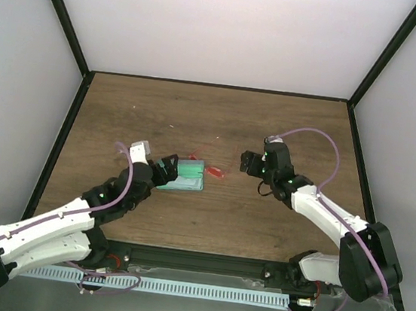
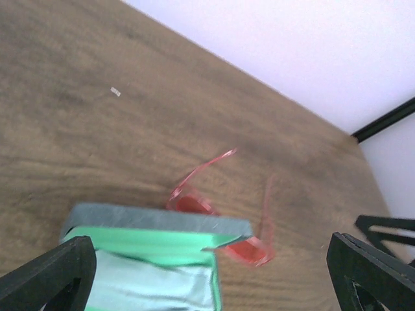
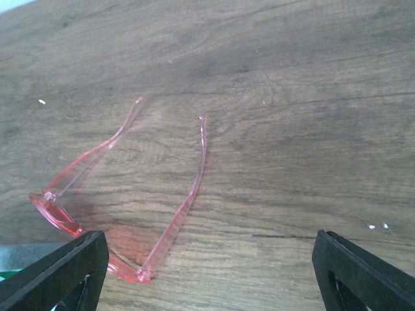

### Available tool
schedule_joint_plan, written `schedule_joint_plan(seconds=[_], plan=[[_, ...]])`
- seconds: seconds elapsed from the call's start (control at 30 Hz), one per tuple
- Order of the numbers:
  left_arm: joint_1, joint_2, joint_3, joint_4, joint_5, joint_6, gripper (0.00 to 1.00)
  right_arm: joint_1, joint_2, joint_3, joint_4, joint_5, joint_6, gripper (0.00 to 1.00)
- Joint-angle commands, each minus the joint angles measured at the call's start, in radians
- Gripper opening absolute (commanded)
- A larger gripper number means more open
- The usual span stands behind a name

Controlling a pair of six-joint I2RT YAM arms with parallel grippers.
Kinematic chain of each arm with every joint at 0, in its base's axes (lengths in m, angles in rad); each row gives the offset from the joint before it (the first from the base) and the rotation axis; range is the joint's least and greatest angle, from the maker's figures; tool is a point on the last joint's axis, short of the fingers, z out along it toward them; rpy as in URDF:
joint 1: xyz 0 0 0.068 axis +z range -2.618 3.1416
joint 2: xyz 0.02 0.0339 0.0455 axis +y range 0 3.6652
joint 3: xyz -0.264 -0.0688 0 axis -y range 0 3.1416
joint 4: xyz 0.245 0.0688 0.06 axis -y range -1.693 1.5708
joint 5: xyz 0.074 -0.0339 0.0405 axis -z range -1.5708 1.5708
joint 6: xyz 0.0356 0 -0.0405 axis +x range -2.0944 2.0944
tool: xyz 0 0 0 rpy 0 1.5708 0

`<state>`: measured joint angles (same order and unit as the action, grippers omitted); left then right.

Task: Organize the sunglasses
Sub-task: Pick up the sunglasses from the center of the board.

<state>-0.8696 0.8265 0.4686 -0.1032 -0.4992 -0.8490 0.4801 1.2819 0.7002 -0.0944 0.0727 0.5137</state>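
We stretch our left arm and right arm inward, elbows bent. Our left gripper points right, fingers spread wide. Our right gripper faces it, fingers equally apart, apparently angled downward.

Two arms are logged, the left arm and the right arm. Both are built from white shell links joined by rounded black joints, with bulky black housings at the bases. A thin purple cable is looped along the left arm, and a second purple cable is arched over the right. A small pale block is mounted at the left wrist. The left pincer and right pincer are black. Matte black fingers with angular cut-outs are shown in the wrist views.
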Motion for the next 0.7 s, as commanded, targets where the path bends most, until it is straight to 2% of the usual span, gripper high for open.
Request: schedule_joint_plan(seconds=[0.0,0.37,0.67], plan=[[-0.005,0.016,0.095,-0.062,-0.050,-0.005,1.00,-0.002,-0.021,0.006,0.087,0.023,0.032,0.89],[-0.004,0.239,0.227,-0.037,-0.013,-0.007,1.00,-0.003,-0.047,-0.071,0.156,0.139,0.028,0.87],[-0.004,0.214,0.237,-0.095,-0.029,0.026,1.00,-0.003,-0.063,-0.086,0.166,0.178,0.028,0.86]])
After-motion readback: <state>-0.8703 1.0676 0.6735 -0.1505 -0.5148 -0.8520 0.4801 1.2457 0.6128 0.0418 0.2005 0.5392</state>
